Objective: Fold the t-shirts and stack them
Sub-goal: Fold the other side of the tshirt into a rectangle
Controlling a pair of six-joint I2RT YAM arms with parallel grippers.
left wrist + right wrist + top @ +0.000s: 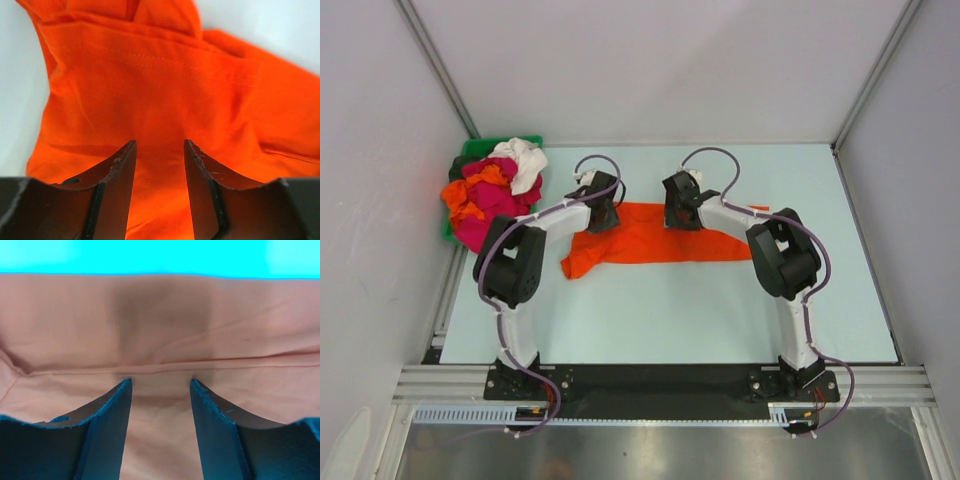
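Observation:
A bright orange t-shirt (660,240) lies spread flat across the middle of the table. My left gripper (602,218) is down on its left part, my right gripper (680,215) on its upper middle edge. In the left wrist view the left gripper (160,145) has its jaws apart, with orange cloth (160,80) filling the gap and rumpled ahead. The right gripper (160,382) in its own wrist view is open too. Its fingertips rest at a hem line of the cloth (160,320), which looks pale there. More t-shirts, magenta (495,200), white (525,160) and orange (460,200), are heaped at the far left.
A green bin (470,150) at the table's far left corner holds the heap of shirts. Grey walls and metal frame rails enclose the pale table (720,310). Both arm bases stand at the near edge.

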